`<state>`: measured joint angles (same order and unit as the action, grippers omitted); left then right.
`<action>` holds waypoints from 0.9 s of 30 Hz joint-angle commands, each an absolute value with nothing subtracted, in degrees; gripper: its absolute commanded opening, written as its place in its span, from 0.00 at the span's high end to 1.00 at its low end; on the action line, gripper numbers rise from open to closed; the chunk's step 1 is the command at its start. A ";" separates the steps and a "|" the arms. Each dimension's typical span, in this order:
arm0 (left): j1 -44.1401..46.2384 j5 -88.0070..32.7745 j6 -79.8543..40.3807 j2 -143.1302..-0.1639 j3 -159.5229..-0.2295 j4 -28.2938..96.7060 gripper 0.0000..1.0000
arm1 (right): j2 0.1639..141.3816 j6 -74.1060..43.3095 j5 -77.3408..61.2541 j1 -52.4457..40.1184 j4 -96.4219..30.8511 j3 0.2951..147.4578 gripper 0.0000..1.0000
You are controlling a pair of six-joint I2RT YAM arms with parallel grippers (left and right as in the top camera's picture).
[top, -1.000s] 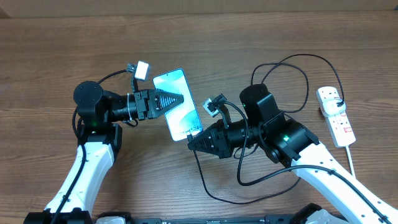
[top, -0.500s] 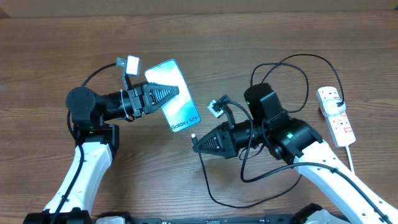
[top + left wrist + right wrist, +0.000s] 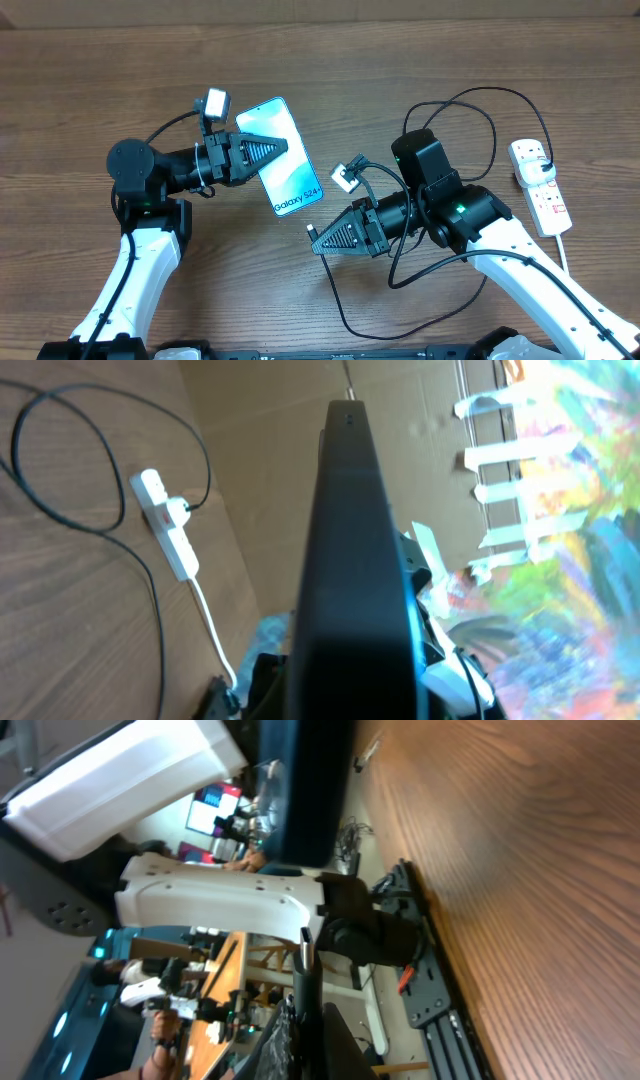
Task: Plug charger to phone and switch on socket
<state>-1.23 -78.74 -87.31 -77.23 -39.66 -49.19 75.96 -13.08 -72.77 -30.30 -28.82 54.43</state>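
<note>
My left gripper [image 3: 278, 150] is shut on the phone [image 3: 285, 165] and holds it above the table, light blue screen up, "Galaxy" end toward my right gripper. In the left wrist view the phone [image 3: 350, 560] shows edge-on as a dark slab. My right gripper [image 3: 318, 240] is shut on the charger's small connector tip [image 3: 312, 231], a short gap below and right of the phone's end. In the right wrist view the tip [image 3: 305, 948] sticks out between the fingers and points at the phone's dark edge [image 3: 305, 790]. The black cable [image 3: 470, 105] loops to the socket [image 3: 540, 185].
The white power strip lies at the table's right side, its thick white cord [image 3: 563, 250] running toward the front edge. It also shows in the left wrist view [image 3: 168, 532]. Slack black cable [image 3: 345, 310] trails under my right arm. The table is brown wood [image 3: 120, 70].
The phone's end and the connector were together a second ago. The left gripper pulled the phone up and left, the right gripper shifted slightly down, and they are now apart.
</note>
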 commanded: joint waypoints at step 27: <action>-0.34 -81.41 -83.50 -77.58 -40.34 -48.45 0.96 | 80.49 -19.55 -76.23 -29.30 -18.06 55.90 0.96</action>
